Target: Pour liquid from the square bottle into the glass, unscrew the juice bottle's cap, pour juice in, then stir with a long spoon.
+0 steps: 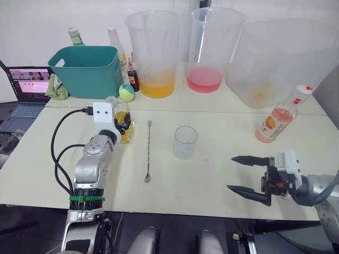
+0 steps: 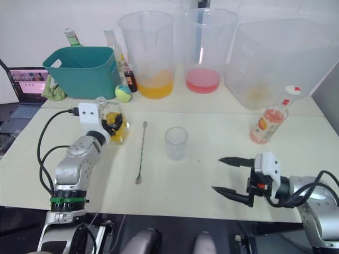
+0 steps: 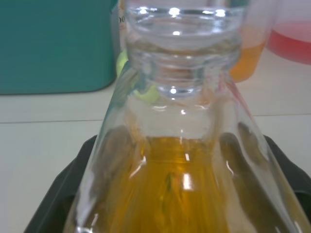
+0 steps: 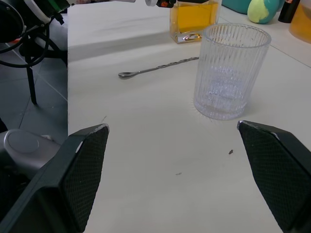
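My left gripper (image 1: pixel 123 123) pinches the square bottle (image 2: pixel 114 126), upright on the desk (image 1: pixel 212 180) beside the long spoon (image 1: pixel 148 153); right gripper (image 1: pixel 244 174) waits, jaws spread. Slick facets could slip when tilted toward the glass (image 1: pixel 185 142).

Nothing readable here tbh, the juice bottle (image 1: pixel 275 123) label's orange and white but way too small to read.

Square bottle (image 3: pixel 180 160) of yellow-orange liquid between the hand's fingers (image 3: pixel 63 204).
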